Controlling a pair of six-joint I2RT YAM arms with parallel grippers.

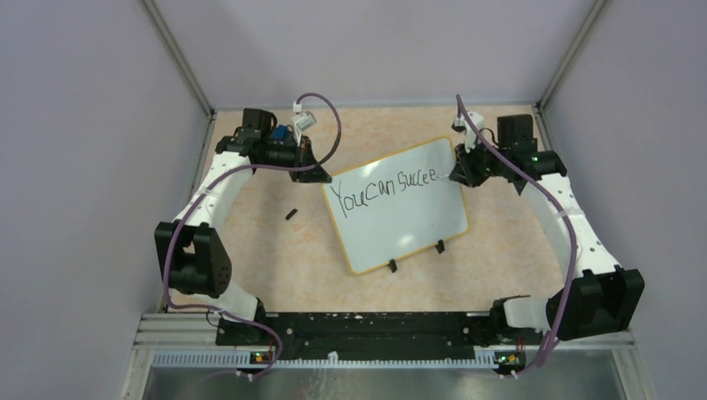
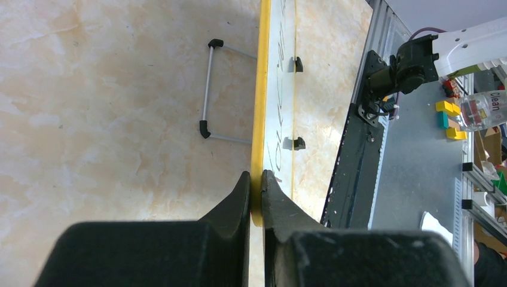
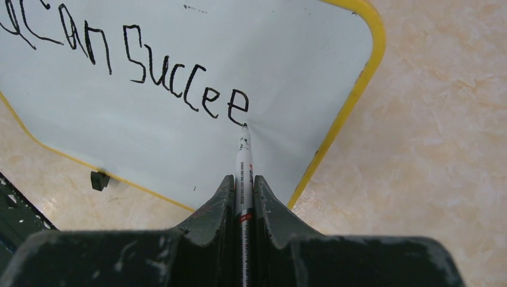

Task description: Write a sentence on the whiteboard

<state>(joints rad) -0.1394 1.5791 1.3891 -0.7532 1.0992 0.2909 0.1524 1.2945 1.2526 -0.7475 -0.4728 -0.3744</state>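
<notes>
**Position of work.** The whiteboard sits around the middle of the table. Its long axis runs from the left side towards the far right corner, and its clip feet face the near edge. The sentence runs along the board's far edge and reads "You can succee"; the last letter of that word is not yet written.

**Right arm.** The right gripper has its jaws drawn narrow on a marker, which lies lengthwise between the fingers with its tip pointing away from the wrist. The tip is at the board surface, just below and to the right of the final "e".

**Governing relation.** The next letter belongs between that "e" and the yellow rim on the board's right-hand short edge. In my judgement the strip of bare white there will take about two or three letters. The stroke should therefore travel along the writing line, towards the table's right edge, and stop short of the rim.

**Left arm.** The left gripper is clamped on the yellow rim at the board's far left corner, which appears to steady the board.

**Surface and room.** The board below the lettering is bare and offers space for a second line. A small black piece, possibly the marker's cap, lies on the table left of the board, apart from both grippers.
</notes>
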